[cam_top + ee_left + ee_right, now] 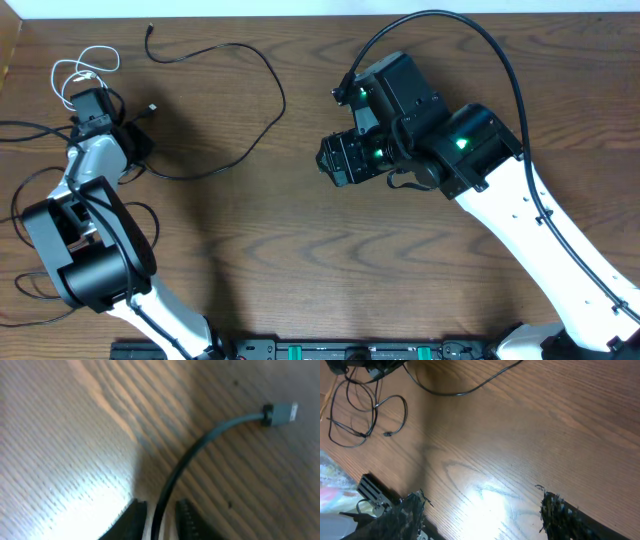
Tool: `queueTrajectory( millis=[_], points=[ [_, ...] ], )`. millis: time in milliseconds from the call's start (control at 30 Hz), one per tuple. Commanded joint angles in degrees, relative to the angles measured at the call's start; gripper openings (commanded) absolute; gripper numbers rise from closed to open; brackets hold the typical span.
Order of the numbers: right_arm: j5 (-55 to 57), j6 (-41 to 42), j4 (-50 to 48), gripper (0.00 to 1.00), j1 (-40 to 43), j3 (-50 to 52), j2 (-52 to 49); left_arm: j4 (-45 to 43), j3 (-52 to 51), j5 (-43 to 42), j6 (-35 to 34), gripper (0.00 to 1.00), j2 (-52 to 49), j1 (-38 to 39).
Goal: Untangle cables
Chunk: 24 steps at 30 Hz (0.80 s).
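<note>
My left gripper (133,138) (159,521) is at the far left, its jaws nearly shut around a black cable (200,445) close to its grey plug end (282,412) (152,108). That long black cable (272,88) (455,394) loops across the table's back to a free end (149,29). A short white cable (82,66) lies coiled behind the left gripper. A second thin black cable (148,222) (372,410) loops around the left arm. My right gripper (335,160) (480,510) is wide open and empty over bare wood, right of the cables.
A thick black robot wire (480,35) arcs over the right arm. A black rail (350,350) runs along the table's front edge. The table's back edge (300,14) lies just behind the cables. The left arm's body (85,245) stands at the front left.
</note>
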State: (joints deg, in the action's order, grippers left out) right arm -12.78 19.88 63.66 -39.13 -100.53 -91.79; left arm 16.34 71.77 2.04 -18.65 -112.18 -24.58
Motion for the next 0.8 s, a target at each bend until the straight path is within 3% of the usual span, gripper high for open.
queueTrajectory(
  millis=[0,267,433,600,767],
  points=[
    [0.42,-0.83,0.02,0.73,-0.35,0.15,-0.24,-0.87,-0.04,-0.55,0.17,0.08,0.07,-0.13],
    [0.44,-0.85,0.0,0.73,-0.33,0.15,-0.24,-10.8,0.48,-19.69,9.68,0.08,3.8,1.01],
    [0.44,-0.83,-0.22,0.74,-0.35,0.15,-0.24,-17.27,0.48,-19.58,17.7,0.08,7.34,3.48],
    [0.44,-0.7,-0.22,0.74,-0.35,0.15,-0.26,-16.68,0.46,-19.37,29.4,0.08,7.34,5.92],
    [0.42,-0.63,-0.15,0.74,-0.35,0.15,-0.26,-16.85,0.46,-18.67,30.29,0.08,4.2,6.01]
  ],
)
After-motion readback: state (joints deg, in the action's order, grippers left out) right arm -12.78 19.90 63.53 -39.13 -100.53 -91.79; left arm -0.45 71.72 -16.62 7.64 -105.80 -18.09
